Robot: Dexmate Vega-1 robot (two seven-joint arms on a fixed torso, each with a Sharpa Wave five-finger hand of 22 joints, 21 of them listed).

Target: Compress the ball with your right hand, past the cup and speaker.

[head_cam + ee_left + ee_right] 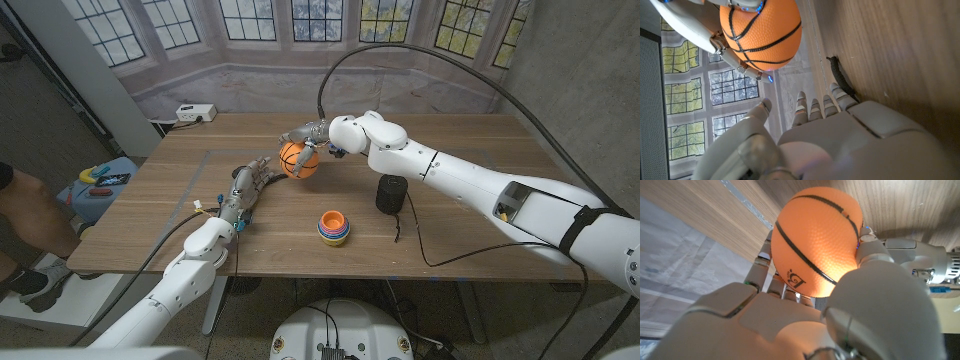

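- Right hand (312, 141) already wrapped around the small orange rubber basketball with black seams (298, 159), fingers on the far side and thumb on the near side, going by the right wrist view (815, 240).
- Ball held off the wooden table (470, 200), up in the air on the far side of the black cylindrical speaker (392, 193), towards the left arm's side of it.
- Reach past the stack of colourful nested plastic cups (334, 226) and the speaker looked pretty much done: both closer to the robot than the ball, cups just beside the speaker on its left-arm side.
- Grasp: done, as far as could be told. Actual squeeze: hard to call. Ball looked a touch flattened under the thumb in the right wrist view, but honestly not much of a dent, so probably only the start of it.
- Left to do, by my guess: close the fingers harder until the ball visibly squashes.
- Left hand (250, 187) empty, fingers spread and stretched out towards the ball, near the table surface on the left-arm side of the speaker, not touching the ball; same story in the left wrist view (810, 145), ball (761, 32) hanging beyond the fingertips.
- Thin black cable (415, 235) trailing off the speaker towards the near table edge, well clear of the ball.
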